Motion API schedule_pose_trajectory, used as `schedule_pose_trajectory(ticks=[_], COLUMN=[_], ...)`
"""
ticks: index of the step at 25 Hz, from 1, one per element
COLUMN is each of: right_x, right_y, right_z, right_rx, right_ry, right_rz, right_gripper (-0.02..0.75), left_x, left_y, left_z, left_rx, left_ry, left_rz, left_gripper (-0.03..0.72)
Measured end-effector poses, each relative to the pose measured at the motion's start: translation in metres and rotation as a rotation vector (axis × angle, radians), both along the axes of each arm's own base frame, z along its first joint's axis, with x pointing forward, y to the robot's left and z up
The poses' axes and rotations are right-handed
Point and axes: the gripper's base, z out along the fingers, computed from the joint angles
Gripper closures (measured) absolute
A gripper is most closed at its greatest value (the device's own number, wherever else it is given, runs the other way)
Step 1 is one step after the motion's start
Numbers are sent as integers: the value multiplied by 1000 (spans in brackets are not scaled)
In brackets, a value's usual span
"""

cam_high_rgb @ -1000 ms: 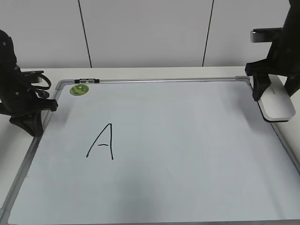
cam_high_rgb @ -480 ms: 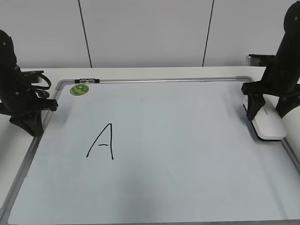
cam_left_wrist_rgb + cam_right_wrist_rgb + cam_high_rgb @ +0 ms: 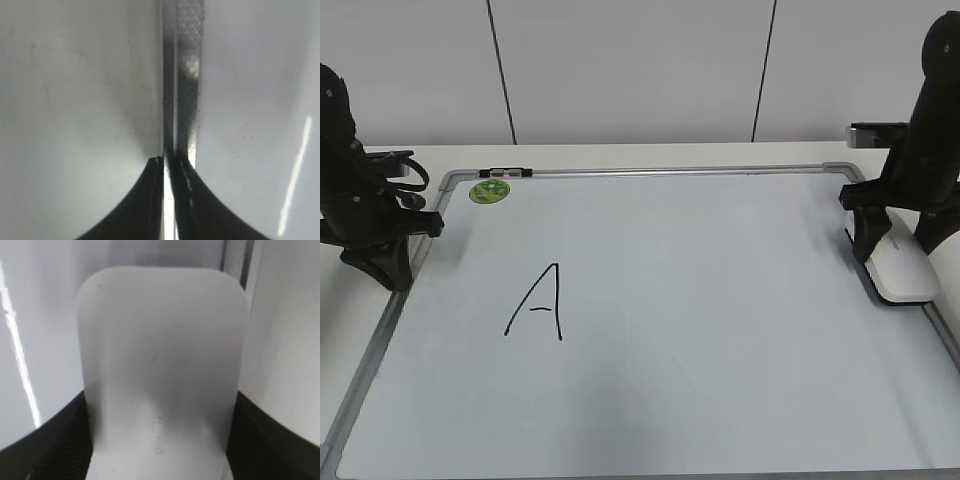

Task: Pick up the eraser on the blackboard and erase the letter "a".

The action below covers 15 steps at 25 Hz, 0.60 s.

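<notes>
The white eraser (image 3: 902, 270) is held flat just over the blackboard's right frame. My right gripper (image 3: 898, 250) stands over it with one finger on each side. In the right wrist view the eraser (image 3: 160, 340) fills the gap between the fingers (image 3: 161, 405), which touch its sides. No lowercase "a" shows on the board. Only a large capital "A" (image 3: 538, 303) is drawn at the left. My left gripper (image 3: 390, 265) is shut and empty at the board's left edge. In the left wrist view its tips (image 3: 167, 161) sit over the grey frame (image 3: 182, 75).
A round green sticker (image 3: 489, 190) is at the board's top left corner. The grey frame (image 3: 670, 172) runs round the board. White table shows to the left (image 3: 340, 300), and a panelled wall stands behind.
My right gripper has brought the eraser down from a raised, tilted hold at the far right to just over the board's right frame. The left arm has not moved.
</notes>
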Motion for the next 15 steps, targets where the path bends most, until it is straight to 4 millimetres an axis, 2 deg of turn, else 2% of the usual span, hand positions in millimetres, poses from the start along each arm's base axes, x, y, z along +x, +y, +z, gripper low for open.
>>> schedule_pose_trajectory(ticks=[10,15], right_x=[0,1], right_y=[0,0], right_z=[-1,-15], right_rx=[-1,3], right_ry=[2,35], right_rz=[2,1], right_gripper=[218,218], left_x=[0,0], left_y=[0,0], left_z=[0,0], left_rx=[0,0], left_ry=[0,0], left_rz=[0,0], left_gripper=[659,659])
